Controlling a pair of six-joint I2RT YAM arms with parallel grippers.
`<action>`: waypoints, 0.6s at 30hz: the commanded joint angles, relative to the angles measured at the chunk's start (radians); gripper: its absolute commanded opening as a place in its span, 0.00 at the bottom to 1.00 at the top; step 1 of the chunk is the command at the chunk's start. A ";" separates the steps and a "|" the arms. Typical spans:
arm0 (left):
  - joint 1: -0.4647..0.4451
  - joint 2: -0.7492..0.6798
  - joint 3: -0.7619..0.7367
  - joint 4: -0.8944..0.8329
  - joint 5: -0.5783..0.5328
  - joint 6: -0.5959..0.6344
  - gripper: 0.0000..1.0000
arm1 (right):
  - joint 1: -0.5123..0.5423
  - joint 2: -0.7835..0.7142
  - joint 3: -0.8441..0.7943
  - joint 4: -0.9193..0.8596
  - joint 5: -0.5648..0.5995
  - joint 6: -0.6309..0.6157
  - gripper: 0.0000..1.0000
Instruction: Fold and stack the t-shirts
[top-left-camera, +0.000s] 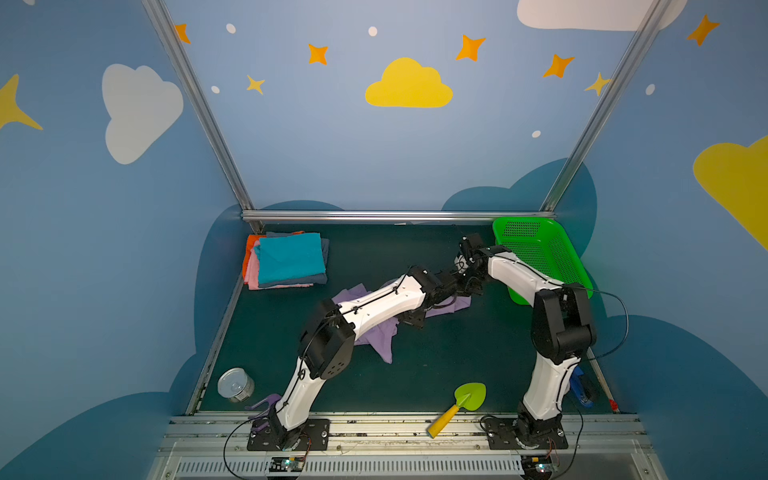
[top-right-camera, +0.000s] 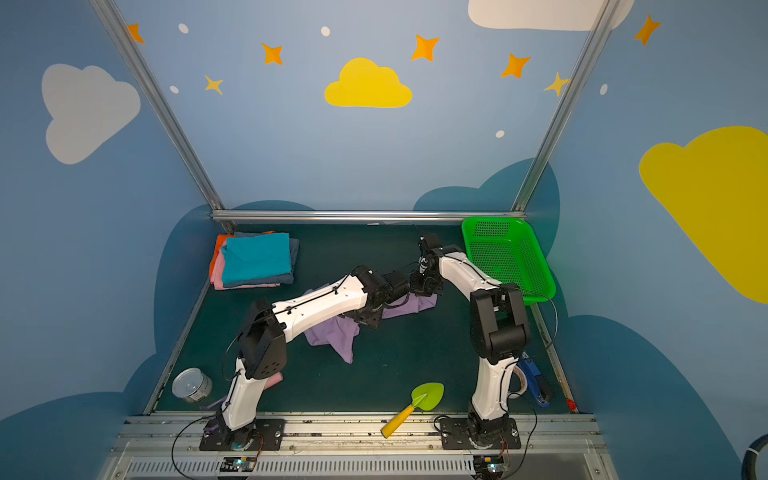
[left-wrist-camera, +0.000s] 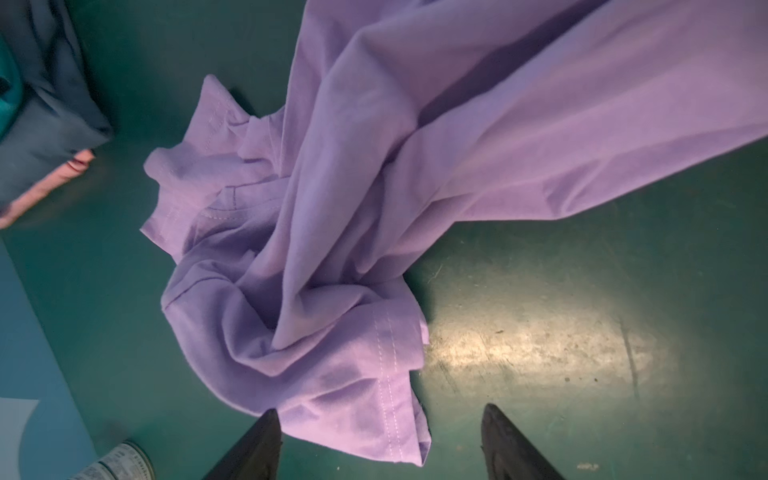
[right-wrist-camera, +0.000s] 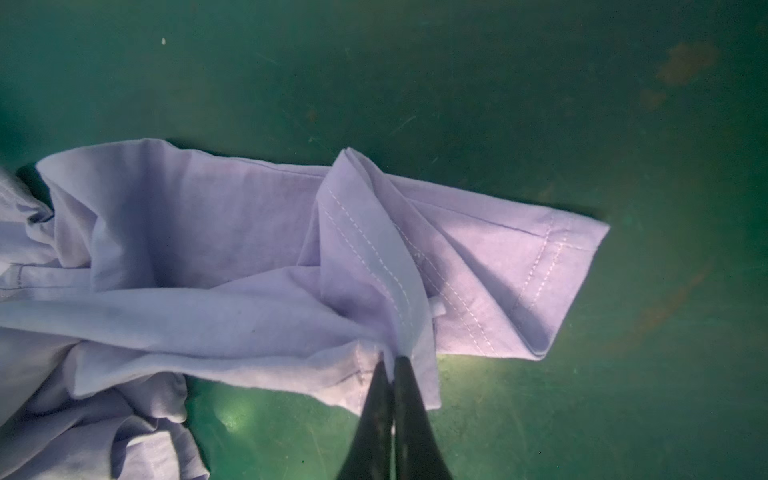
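A crumpled lavender t-shirt (top-left-camera: 380, 336) (top-right-camera: 336, 336) lies mid-table, partly under my left arm. In the left wrist view its bunched cloth (left-wrist-camera: 316, 232) stretches away taut. My left gripper (left-wrist-camera: 380, 409) is open, fingers wide apart, with a stitched hem corner lying between them on the table. My right gripper (right-wrist-camera: 390, 356) is shut on the shirt's hem (right-wrist-camera: 374, 266) and lifts it off the mat. A stack of folded t-shirts (top-left-camera: 286, 259) (top-right-camera: 257, 259) sits at the back left: teal on top, with grey-blue, pink and orange below.
A green perforated basket (top-left-camera: 552, 266) stands at the back right beside my right arm. A tin can (top-left-camera: 235, 384) sits front left. A green and yellow toy shovel (top-left-camera: 461, 405) lies at the front edge. A blue object (top-left-camera: 582, 390) lies by the right arm's base.
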 joint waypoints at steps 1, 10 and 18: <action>0.014 0.045 0.029 -0.063 -0.048 0.026 0.74 | -0.006 0.001 0.019 -0.009 -0.010 -0.008 0.00; 0.016 0.127 0.037 -0.046 -0.054 0.044 0.70 | -0.015 -0.006 0.001 0.003 -0.020 -0.008 0.00; 0.025 0.165 0.063 -0.053 -0.086 0.042 0.27 | -0.018 -0.009 -0.020 0.021 -0.032 -0.004 0.00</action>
